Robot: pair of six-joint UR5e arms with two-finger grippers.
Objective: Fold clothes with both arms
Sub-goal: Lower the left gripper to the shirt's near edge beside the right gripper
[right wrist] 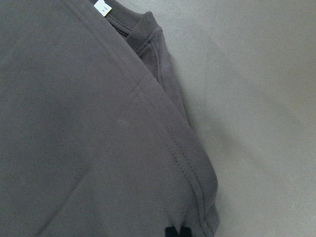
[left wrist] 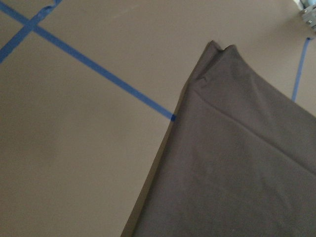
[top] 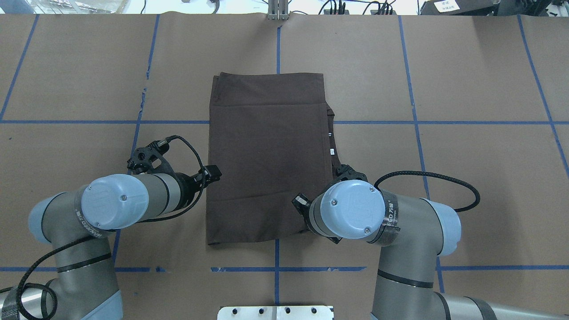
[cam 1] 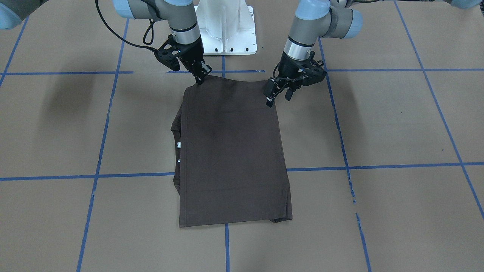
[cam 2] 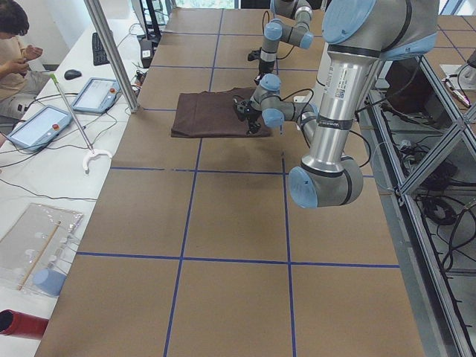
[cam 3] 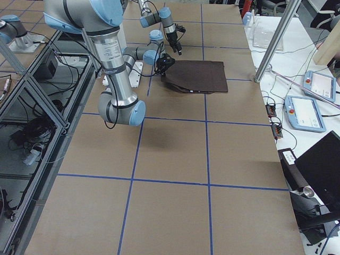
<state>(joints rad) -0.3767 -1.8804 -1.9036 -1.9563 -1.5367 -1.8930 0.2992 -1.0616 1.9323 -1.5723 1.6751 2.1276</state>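
Counter (cam 1: 397, 121): brown, gridded with blue tape.
T-shirt (cam 1: 230, 151): dark, folded to an oblong, lay flat, stretching away from both sets of jaws.
Right jaws: pinched shut on one corner.
Left jaws: stood apart, empty, by the neighbouring corner.

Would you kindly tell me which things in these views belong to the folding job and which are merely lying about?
Belongs to the job:
T-shirt, folded flat on the table
left hand, open above one T-shirt corner
right hand, at another corner

Just lying about, off to the side:
keyboard
mouse
tablet-like pendant
red cylinder
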